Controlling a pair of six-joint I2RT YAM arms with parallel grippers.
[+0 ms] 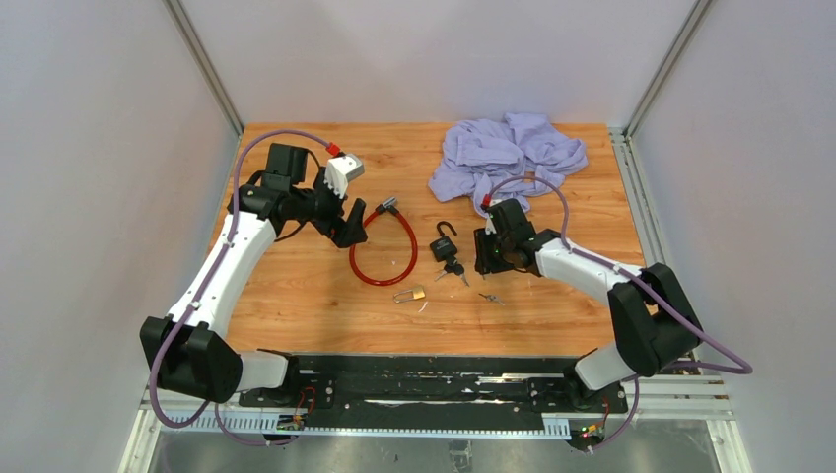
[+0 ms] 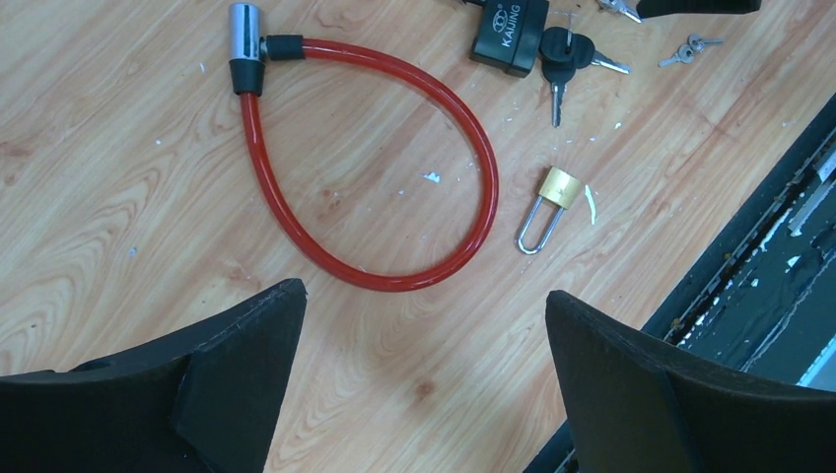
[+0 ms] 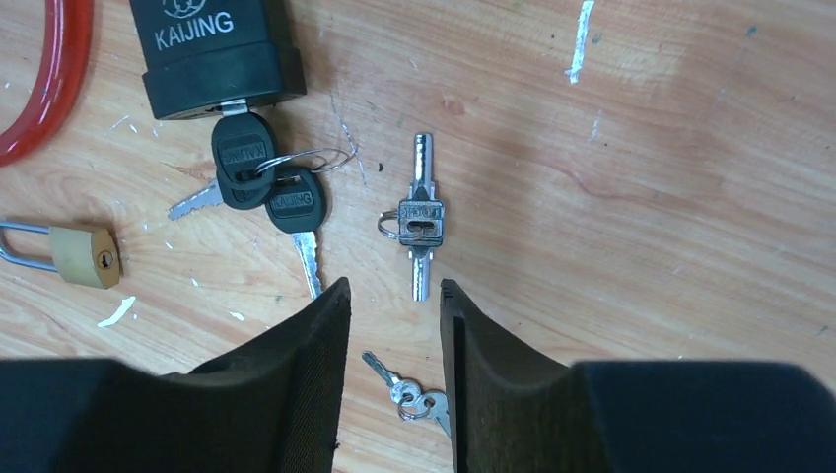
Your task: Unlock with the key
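Right claw (image 3: 394, 291) hangs low over the desk (image 1: 315, 305), jaws parted to a narrow gap with nothing between them. Just past its tips, at 12 o'clock in the wrist view, lies the silver key pair (image 3: 422, 219) flat on the wood, untouched. That looks like the pick it's lining up. A set of small keys (image 3: 412, 394) sits beneath the claw at 6 o'clock.

Over at 10 o'clock from those silver keys is the black padlock (image 3: 212, 49), with one of the black-headed keys (image 3: 246, 163) apparently seated in its base. From the top view its shackle seems swung up, though it's too small to be sure. The brass padlock (image 2: 560, 187), at 8 o'clock from the black one, has its shackle closed and no key in it.

Left claw (image 2: 424, 293) is spread wide and empty, hovering above the red cable lock (image 2: 394, 282), whose loop is closed, its end plugged into the metal barrel. A purple cloth (image 1: 508, 153) lies bunched at 1 o'clock on the desk.

My read: early going. No key is in hand, and the cable and brass lock remain fastened. Grasping, inserting and turning all lie ahead.
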